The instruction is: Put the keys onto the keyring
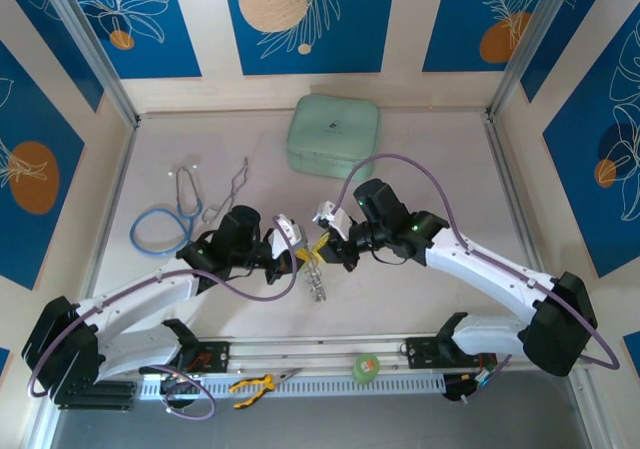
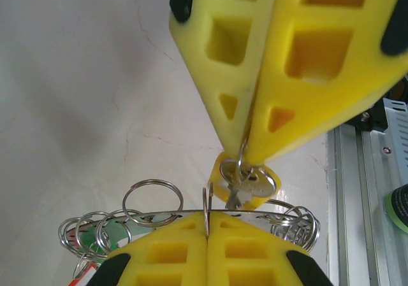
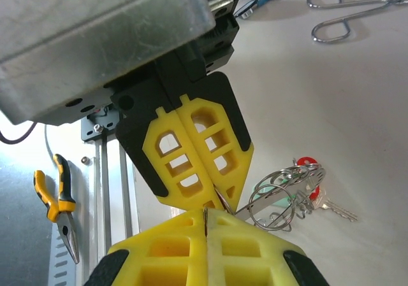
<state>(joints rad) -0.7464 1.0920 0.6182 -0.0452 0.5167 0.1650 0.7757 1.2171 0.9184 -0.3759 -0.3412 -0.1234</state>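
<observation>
The left hand [image 2: 207,225], at the bottom of its wrist view, is pinched shut on one upright loop of the silvery keyring of linked metal loops [image 2: 150,200] — the right hand [image 2: 247,151], reaching down from the top, is clamped on the small silver key with a yellow plastic head [image 2: 245,183], just above the ring. Threading looks under way; next, the key's eye must be worked onto the held loop without either grip slipping. The pale surface [image 1: 430,169] carries a mint-green case [image 1: 333,134] at top centre; blue leaf-print panels [image 1: 90,19] wall it in.
</observation>
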